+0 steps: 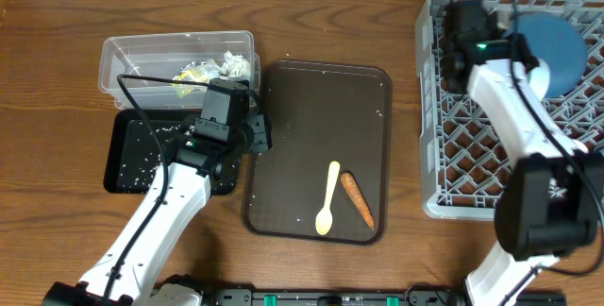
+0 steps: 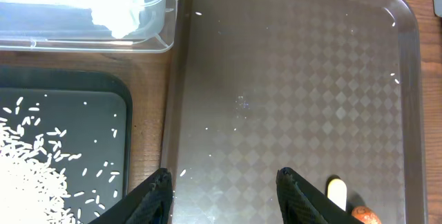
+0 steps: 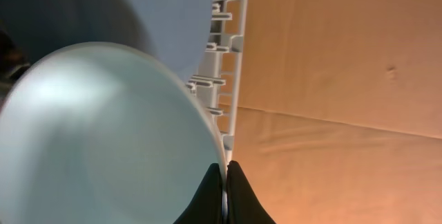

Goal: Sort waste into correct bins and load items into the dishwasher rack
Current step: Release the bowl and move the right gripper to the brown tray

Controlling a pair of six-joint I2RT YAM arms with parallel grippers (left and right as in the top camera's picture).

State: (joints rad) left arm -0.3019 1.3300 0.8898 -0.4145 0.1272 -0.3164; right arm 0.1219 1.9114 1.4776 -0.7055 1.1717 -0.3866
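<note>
Orange on dark brown, the carrot (image 1: 357, 199) lay in the near right part of the serving tray (image 1: 311, 89), and I judged that your next move turned on this. Your left gripper (image 1: 253, 134) hung over the tray's left rim, its fingers (image 2: 155, 196) apart with nothing between them. From there the carrot lay to its right and nearer the robot's base. The carrot's long axis ran on a slant, one end toward the tray's middle and the other toward the near right corner. You would likely have needed to turn the wrist to close across it.

The pale yellow spoon (image 1: 327, 197) lay just beside the carrot on the left, handle pointing away from the robot. Their far ends nearly met, which left little room there for a finger. The tray's middle was bare, a free path.

Your left arm was plainly the nearer. Your right gripper (image 3: 226, 182) was pinched together on the rim of the white bowl (image 3: 103, 134), over by the dishwasher rack (image 1: 427, 155). The black tray (image 1: 113, 185) holding rice (image 2: 27, 182) sat just left of the left gripper.
</note>
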